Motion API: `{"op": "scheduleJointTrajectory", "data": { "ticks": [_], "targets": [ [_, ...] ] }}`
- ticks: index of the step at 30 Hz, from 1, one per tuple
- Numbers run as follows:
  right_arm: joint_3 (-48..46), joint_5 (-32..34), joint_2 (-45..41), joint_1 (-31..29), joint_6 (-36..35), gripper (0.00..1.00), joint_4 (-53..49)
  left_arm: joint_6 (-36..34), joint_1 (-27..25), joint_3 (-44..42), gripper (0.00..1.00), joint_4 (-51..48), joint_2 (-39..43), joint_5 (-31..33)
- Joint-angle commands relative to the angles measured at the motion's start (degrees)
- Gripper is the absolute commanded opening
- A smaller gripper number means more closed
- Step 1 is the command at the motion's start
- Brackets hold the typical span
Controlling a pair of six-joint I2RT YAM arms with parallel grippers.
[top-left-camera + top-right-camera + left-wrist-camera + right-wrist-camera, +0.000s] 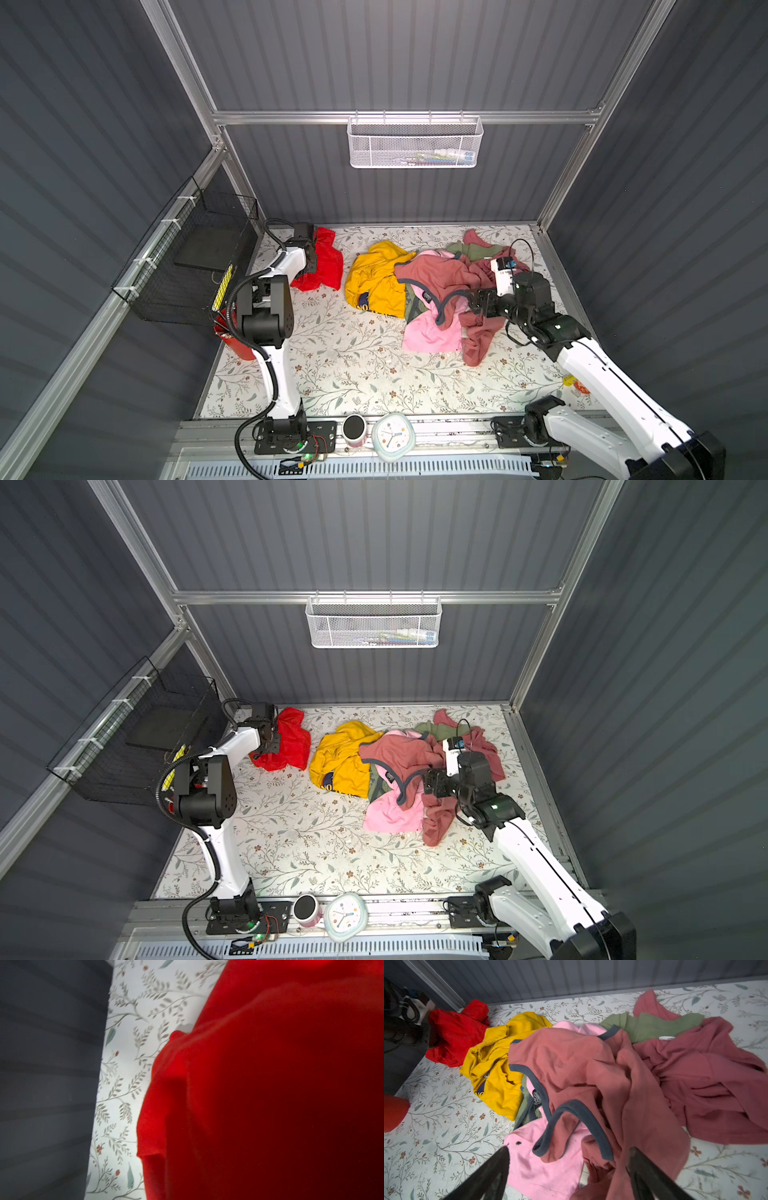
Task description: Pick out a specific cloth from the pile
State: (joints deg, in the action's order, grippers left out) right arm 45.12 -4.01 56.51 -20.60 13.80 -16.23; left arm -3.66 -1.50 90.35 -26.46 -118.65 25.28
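The bright red cloth (pixel 324 266) (pixel 293 739) lies bunched at the table's back left, apart from the pile (pixel 432 282) (pixel 395 762). My left gripper (pixel 311 259) (pixel 272 742) is sunk into its edge and shut on it. Red fabric (pixel 270 1084) fills the left wrist view and hides the jaws. The pile holds a yellow shirt (pixel 496 1076), a dusty-rose garment (pixel 581 1064), a light pink piece (pixel 550 1167) and an olive-green one (pixel 654 1024). My right gripper (pixel 471 301) (pixel 569 1159) stands open well above the pink and dusty-rose pieces, with nothing between its fingers (pixel 500 1167).
A black wire basket (pixel 199 257) hangs on the left wall and a white mesh basket (pixel 415 143) on the back wall. A red container (pixel 235 345) stands by the left arm. A cup (pixel 354 428) and a clock (pixel 392 434) sit on the front rail.
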Motion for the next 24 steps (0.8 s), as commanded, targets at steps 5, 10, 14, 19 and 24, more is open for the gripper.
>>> {"op": "scheduleJointTrajectory", "data": {
  "ticks": [5,10,14,19,24],
  "targets": [
    [7.9,3.9,11.0,-6.5,-0.1,0.89,0.7,5.8,-0.5,-3.3,0.43,-2.2,4.4,-2.7],
    [20.2,6.3,26.6,-15.7,-0.2,0.87,-0.2,8.0,-0.5,-5.1,0.59,-3.0,8.2,-6.5],
    [32.4,7.1,40.4,-21.3,-0.9,0.86,-2.8,9.6,-0.5,-8.6,0.70,-2.0,11.3,-5.9],
    [47.4,6.4,55.0,-26.6,-2.0,0.82,-3.7,11.5,-0.6,-12.6,0.76,-1.2,15.3,-4.8],
    [65.4,10.8,69.4,-28.7,-5.9,0.85,-12.9,12.4,-0.6,-13.4,0.77,-1.3,17.6,-6.6]
  ]
}}
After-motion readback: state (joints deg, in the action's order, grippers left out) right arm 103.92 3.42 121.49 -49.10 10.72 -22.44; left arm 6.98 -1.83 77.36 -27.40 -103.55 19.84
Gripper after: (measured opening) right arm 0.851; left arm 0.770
